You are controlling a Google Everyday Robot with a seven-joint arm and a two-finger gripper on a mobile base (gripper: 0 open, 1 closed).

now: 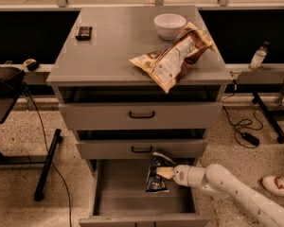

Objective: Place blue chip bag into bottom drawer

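The bottom drawer (114, 193) is hanging wide open, so there's room to drop stuff in. In the drawer's right half the blue chip bag (154, 178) is standing mostly upright instead of lying flat. I'm guessing that's because the end effector (165, 173) is pinching its right edge. The arm (227, 186) is reaching in low from the drawer's right side, wrist pointing left and roughly level.

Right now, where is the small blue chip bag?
In the camera view the blue chip bag is inside the open bottom drawer, toward its right side, at the gripper reaching in from the right.
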